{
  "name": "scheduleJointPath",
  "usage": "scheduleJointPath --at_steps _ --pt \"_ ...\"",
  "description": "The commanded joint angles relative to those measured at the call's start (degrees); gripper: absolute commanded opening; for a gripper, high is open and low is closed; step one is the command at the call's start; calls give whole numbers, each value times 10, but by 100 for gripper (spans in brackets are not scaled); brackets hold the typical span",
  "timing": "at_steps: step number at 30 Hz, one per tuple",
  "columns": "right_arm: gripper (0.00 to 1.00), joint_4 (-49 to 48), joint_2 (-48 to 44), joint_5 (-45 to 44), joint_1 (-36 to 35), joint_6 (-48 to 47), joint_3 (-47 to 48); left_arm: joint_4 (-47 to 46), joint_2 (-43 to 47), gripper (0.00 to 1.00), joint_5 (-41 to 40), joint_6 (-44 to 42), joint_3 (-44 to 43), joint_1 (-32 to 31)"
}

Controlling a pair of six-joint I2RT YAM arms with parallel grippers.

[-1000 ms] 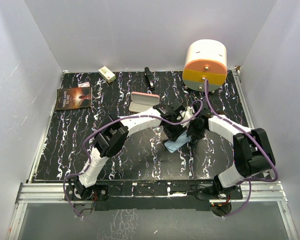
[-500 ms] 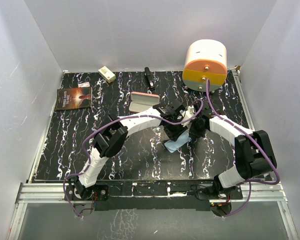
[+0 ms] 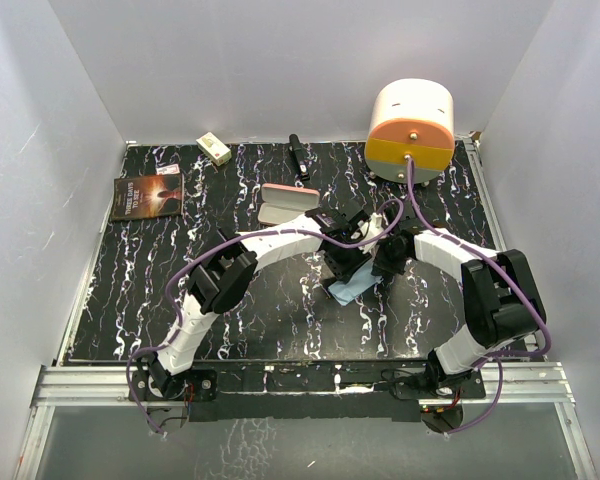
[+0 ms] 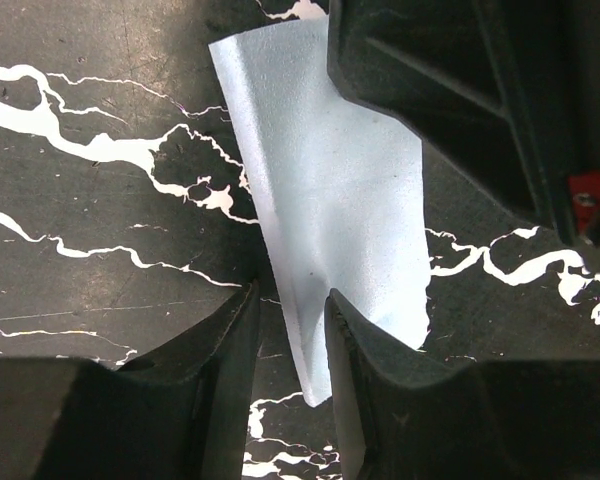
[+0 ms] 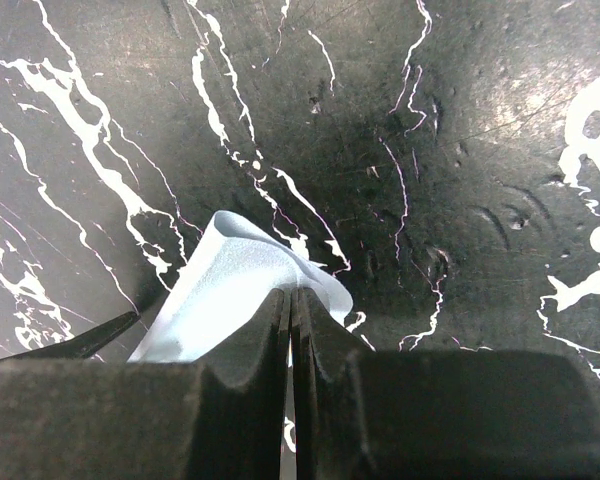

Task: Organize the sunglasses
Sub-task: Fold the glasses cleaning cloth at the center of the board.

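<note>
No sunglasses show in any view. A light blue cloth (image 3: 346,291) lies mid-table, under both grippers. My right gripper (image 5: 292,310) is shut on a raised fold of the cloth (image 5: 220,285). In the top view it (image 3: 376,268) is at the cloth's right side. My left gripper (image 4: 292,325) is narrowly open, and the cloth's (image 4: 330,200) lower edge runs into the gap between its fingers. In the top view it (image 3: 344,264) is just above the cloth. The right gripper's black body (image 4: 460,100) covers the cloth's upper right corner.
A pink oblong case (image 3: 285,203) lies behind the grippers to the left. A book (image 3: 146,195) is at the far left, with a small box (image 3: 214,149) and a black object (image 3: 298,157) at the back. A white-and-orange rounded drawer cabinet with knobs stands back right.
The right arm's wrist has shifted slightly left and away, toward the left gripper. The cloth and the left arm stay in about the same place.
</note>
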State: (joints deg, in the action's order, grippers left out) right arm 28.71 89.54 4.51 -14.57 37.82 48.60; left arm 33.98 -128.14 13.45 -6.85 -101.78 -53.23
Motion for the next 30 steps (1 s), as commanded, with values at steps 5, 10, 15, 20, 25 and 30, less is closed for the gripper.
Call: scheduleJointPath --at_steps 5,10,15,20,25,30 --pt "8 -24 -40 -23 -10 -11 44 41 -20 30 -23 8 18 -4" --pt "8 3 -62 -42 -10 -14 49 41 -19 30 -23 8 18 -5" --pt "9 15 -80 -61 -10 -12 52 42 -20 30 -24 8 20 -5" --pt "10 15 -72 -60 -10 -15 57 43 -22 30 -25 8 21 -4" --pt "9 -11 -64 -24 -9 -14 53 43 -21 30 -27 7 21 -4" --pt "8 -43 -59 6 -10 -7 52 43 -23 30 -27 8 20 -4"
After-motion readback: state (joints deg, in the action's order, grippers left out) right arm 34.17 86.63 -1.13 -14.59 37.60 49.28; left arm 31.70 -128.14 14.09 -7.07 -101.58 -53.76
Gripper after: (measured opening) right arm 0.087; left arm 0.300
